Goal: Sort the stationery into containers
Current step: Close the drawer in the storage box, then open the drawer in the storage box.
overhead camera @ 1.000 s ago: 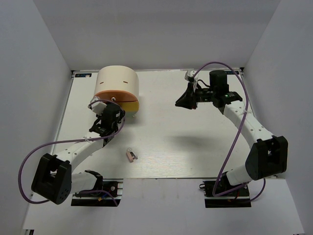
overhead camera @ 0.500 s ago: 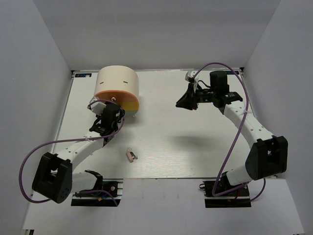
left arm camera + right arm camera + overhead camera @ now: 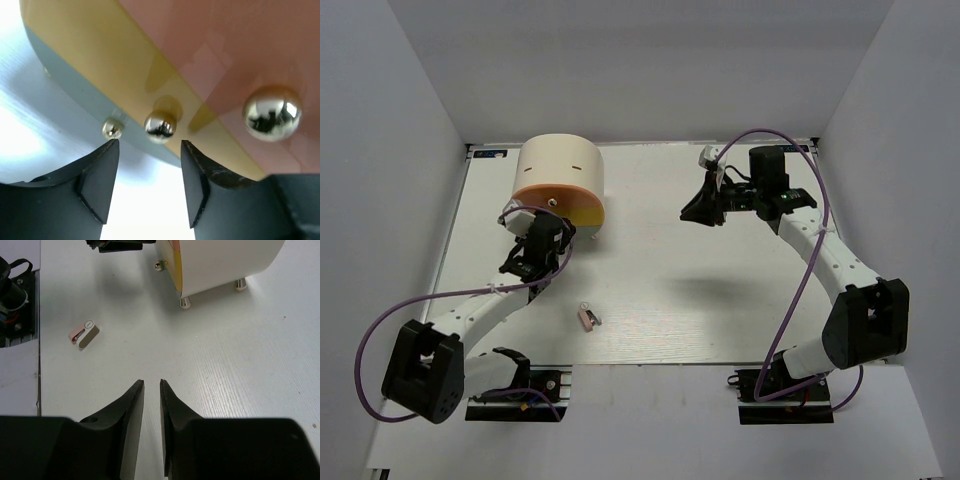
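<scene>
Well, your left gripper (image 3: 149, 144) is loose, the yellow drawer's knob (image 3: 160, 126) just past its tips; your right gripper (image 3: 151, 385) is barely parted, empty. You can't see inside.

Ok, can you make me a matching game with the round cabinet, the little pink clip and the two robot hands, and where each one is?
Things:
1. cabinet
2. clip
3. left gripper
4. right gripper

Places or states:
A. fingers nearly together, holding nothing
B. lying flat on the table, towards its near edge
C. fingers apart, right at the drawer knobs
D. standing at the far left

Pairs: 1-D, 2-B, 3-C, 4-A
</scene>
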### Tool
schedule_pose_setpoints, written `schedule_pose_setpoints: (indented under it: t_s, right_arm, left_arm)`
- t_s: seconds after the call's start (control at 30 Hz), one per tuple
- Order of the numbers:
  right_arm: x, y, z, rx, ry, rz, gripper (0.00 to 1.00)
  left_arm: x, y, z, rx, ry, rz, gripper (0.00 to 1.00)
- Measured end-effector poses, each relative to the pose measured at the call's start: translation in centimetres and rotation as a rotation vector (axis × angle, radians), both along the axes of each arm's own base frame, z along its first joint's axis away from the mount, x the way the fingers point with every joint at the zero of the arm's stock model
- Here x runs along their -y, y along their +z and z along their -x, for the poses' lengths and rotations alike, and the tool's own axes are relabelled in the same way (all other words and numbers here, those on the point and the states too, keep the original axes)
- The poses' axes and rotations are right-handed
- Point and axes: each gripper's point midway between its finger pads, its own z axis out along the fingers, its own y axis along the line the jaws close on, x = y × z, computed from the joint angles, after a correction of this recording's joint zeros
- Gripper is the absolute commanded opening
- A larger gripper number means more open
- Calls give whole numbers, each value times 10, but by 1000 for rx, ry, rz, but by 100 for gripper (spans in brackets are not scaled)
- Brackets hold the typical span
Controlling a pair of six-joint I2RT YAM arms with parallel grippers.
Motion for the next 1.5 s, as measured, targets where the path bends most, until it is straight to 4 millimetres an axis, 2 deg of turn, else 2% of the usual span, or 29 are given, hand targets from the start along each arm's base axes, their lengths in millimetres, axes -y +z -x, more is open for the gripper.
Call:
schedule_pose_setpoints:
  t_s: [0.13, 0.23, 0.27, 0.37, 0.4, 0.5, 0.67, 0.83, 0.93, 1.13, 1.2, 1.5]
  right_arm:
    - [2, -4, 4, -2, 2, 6, 32]
    - [2, -7, 5, -6, 2, 11, 42]
    - [2, -8, 5, -7, 1, 13, 42]
    - [3, -10, 5, -14, -2, 18, 42]
    - [3, -11, 5, -14, -2, 18, 37]
    - [3, -12, 6, -20, -3, 18, 30]
    - [8, -23, 11, -49, -12, 26, 28]
    - [14, -28, 19, -55, -22, 26, 28]
    - [16, -27, 19, -46, -28, 22, 28]
    - [20, -27, 17, -44, -38, 16, 28]
    - [21, -27, 16, -43, -42, 15, 28]
    - [25, -28, 15, -37, -51, 9, 28]
  left_arm:
    - [4, 2, 19, 3, -68, 14, 69]
    - [5, 3, 37, 15, -123, 25, 73]
    - [6, 3, 43, 18, -142, 28, 77]
    - [8, 0, 55, 26, -184, 48, 77]
    - [10, -3, 59, 26, -200, 58, 77]
    - [15, -18, 67, 9, -234, 98, 73]
    - [21, -49, 77, -57, -261, 178, 73]
    - [14, -47, 68, -33, -218, 249, 72]
    - [8, -47, 59, -5, -179, 297, 67]
    - [-5, -74, 59, -23, -97, 396, 61]
    - [-7, -76, 56, -21, -84, 419, 59]
    - [-6, -58, 34, 83, -107, 503, 53]
